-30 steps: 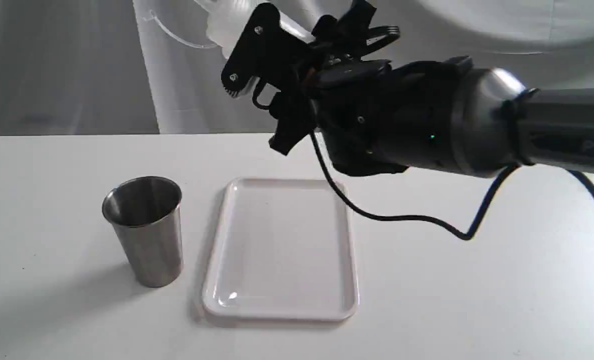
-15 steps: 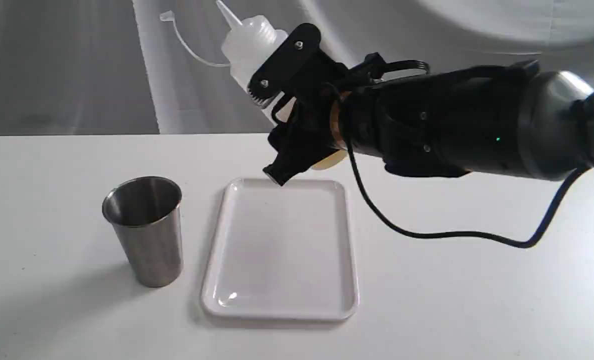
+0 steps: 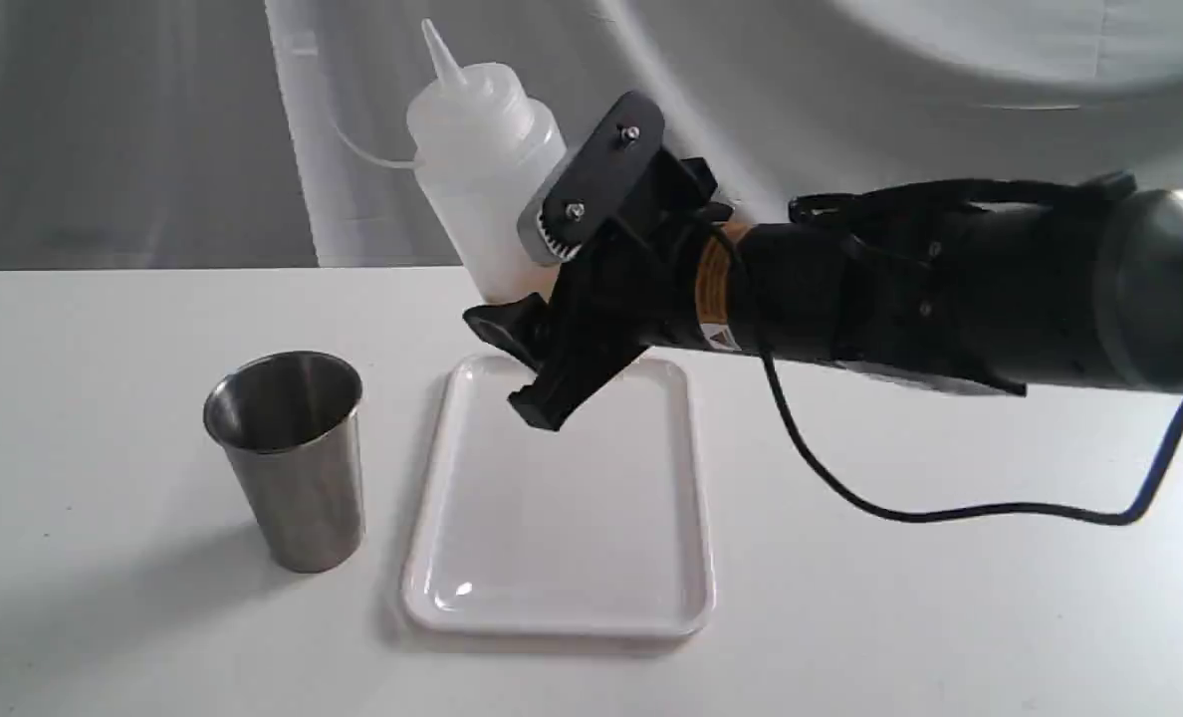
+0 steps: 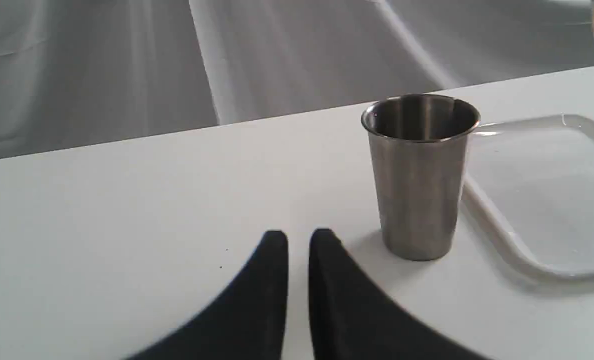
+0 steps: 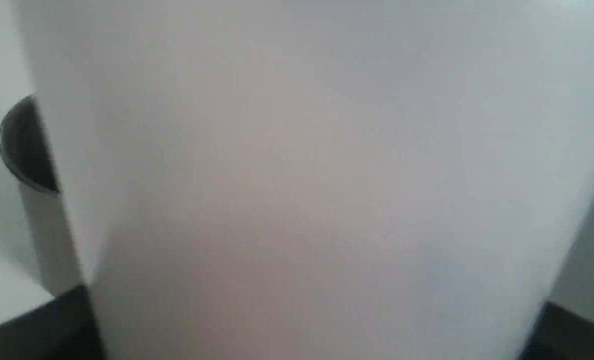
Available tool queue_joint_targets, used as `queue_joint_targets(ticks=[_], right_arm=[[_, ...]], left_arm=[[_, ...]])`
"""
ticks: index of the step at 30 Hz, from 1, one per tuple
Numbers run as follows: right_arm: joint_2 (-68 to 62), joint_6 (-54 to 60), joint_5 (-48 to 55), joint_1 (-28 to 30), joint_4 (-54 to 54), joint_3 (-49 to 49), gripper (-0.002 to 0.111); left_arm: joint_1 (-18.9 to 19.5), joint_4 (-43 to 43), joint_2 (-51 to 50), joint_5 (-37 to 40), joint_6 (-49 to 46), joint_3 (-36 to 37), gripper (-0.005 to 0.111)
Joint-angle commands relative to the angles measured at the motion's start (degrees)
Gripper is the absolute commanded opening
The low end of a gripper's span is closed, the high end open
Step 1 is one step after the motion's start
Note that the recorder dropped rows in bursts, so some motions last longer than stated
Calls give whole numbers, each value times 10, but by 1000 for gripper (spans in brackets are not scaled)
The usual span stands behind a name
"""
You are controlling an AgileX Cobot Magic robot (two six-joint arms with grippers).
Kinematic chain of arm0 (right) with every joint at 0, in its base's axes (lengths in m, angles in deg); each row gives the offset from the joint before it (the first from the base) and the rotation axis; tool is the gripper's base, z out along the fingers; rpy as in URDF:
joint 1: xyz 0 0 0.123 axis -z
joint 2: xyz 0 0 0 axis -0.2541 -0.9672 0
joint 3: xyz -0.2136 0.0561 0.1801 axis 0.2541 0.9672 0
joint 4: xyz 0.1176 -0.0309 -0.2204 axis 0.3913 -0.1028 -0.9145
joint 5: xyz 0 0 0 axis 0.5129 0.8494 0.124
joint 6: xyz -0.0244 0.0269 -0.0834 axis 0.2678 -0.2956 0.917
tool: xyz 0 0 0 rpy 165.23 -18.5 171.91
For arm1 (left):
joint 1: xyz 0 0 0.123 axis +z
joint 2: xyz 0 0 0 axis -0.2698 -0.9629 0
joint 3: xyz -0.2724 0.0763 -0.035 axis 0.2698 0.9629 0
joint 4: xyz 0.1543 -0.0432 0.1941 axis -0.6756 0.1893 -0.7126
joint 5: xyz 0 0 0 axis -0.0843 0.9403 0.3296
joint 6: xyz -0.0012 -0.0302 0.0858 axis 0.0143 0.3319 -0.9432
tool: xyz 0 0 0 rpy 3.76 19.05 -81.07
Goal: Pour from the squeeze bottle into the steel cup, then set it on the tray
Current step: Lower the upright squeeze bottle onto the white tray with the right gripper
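Observation:
The squeeze bottle [image 3: 482, 169] hangs in the air over the far end of the tray [image 3: 562, 619], nearly upright with its nozzle leaning slightly left. My right gripper [image 3: 524, 289] is shut on its lower body. Seen from the right wrist, the bottle [image 5: 302, 175] fills the picture and the fingertips show at both lower corners. The steel cup [image 3: 293, 458] stands upright on the table just left of the tray; its rim [image 5: 24, 145] peeks out beside the bottle. My left gripper [image 4: 298, 240] is shut and empty, well above the table, a short way from the cup [image 4: 419, 175].
A white table carries everything, with a grey curtain behind it. The right arm's black cable [image 3: 950, 513] droops over the table to the right of the tray. The tray's rim [image 4: 527, 265] lies just right of the cup in the left wrist view.
The right arm has come down and turned, bringing the bottle from a high tilted pose to nearly upright over the tray's far end. Cup and tray have not moved.

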Motion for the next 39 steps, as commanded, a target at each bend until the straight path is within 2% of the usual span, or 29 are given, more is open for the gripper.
queue_joint_targets(ticks=[1, 9, 19, 28, 39], right_arm=[[10, 109, -31, 6, 120, 24, 0], [8, 243, -68, 6, 268, 43, 0], [-26, 285, -106, 5, 368, 43, 0], [-70, 321, -171, 5, 391, 43, 0], [-72, 323, -142, 5, 393, 43, 0]], left_arm=[[-3, -2, 3, -4, 2, 3, 8], [-3, -2, 3, -4, 2, 3, 8], [-3, -2, 3, -4, 2, 3, 8], [-3, -2, 3, -4, 2, 3, 8], [-3, -2, 3, -4, 2, 3, 8]])
